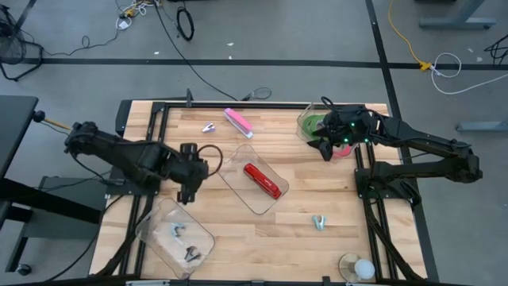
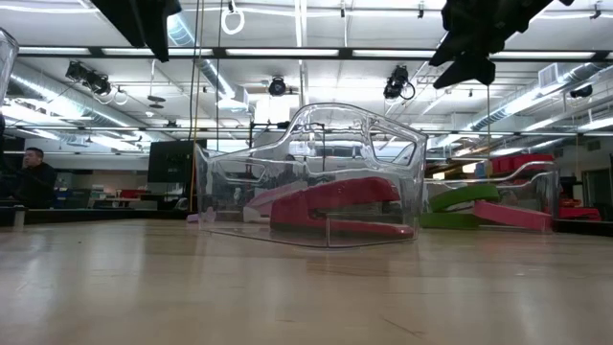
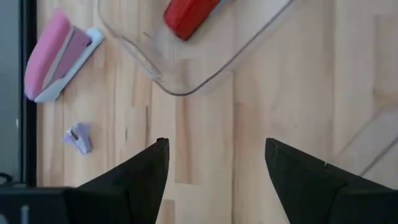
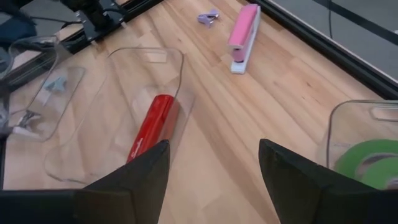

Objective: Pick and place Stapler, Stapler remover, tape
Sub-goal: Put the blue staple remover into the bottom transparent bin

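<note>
While the wooden bench (image 1: 262,230) spreads widest under everything, both dark arms reach in over it from opposite sides. Next in size come three clear plastic trays: the middle tray (image 1: 238,187) lies near the bench's centre and holds a red stapler (image 1: 264,180); the near-left tray (image 1: 159,230) holds two small metal staple removers (image 1: 184,242); the far-right tray (image 1: 302,121), partly under the right arm, holds green tape (image 4: 373,158) with something red-pink beside it. A pink stapler (image 1: 237,121) lies on bare wood near the far edge, well apart from the trays, with a small lilac staple remover (image 1: 209,127) just beside it. Another staple remover (image 1: 319,222) sits alone on the right part of the bench. Over the wood just left of the middle tray hangs the left pincer (image 1: 187,193), its fingers spread apart and gripping nothing. Above the far-right tray hangs the right pincer (image 1: 324,148), likewise parted and empty.
</note>
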